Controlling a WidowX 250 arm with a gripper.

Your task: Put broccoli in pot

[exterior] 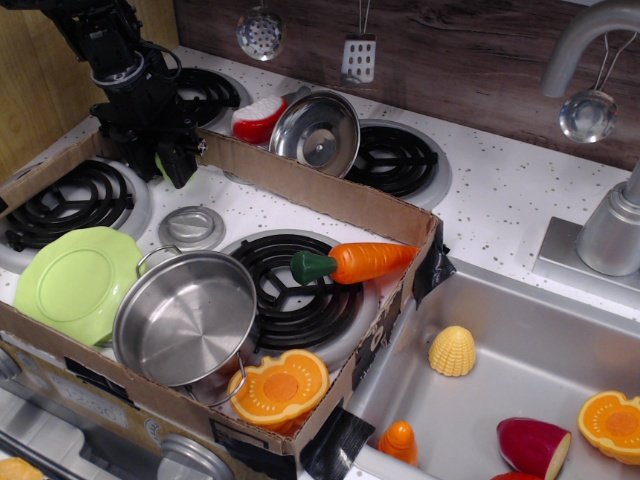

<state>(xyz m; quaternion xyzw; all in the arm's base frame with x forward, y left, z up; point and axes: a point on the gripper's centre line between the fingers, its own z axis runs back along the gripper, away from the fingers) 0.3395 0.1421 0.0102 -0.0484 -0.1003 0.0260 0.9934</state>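
Note:
The broccoli [159, 163] is a pale lime-green lump, almost fully hidden between the fingers of my black gripper [167, 158]. Only a sliver of green shows. The gripper is shut on it at the back left corner of the cardboard box, above the left burner. The shiny steel pot [185, 325] stands upright and empty at the front of the box, well below and a little to the right of the gripper.
A light-green plate [72, 280] lies left of the pot. A carrot [355, 262] lies on the middle burner, and an orange squash half [282, 385] sits by the pot. A steel lid [318, 130] leans behind the box wall [320, 192]. The sink [520, 330] at right holds toy food.

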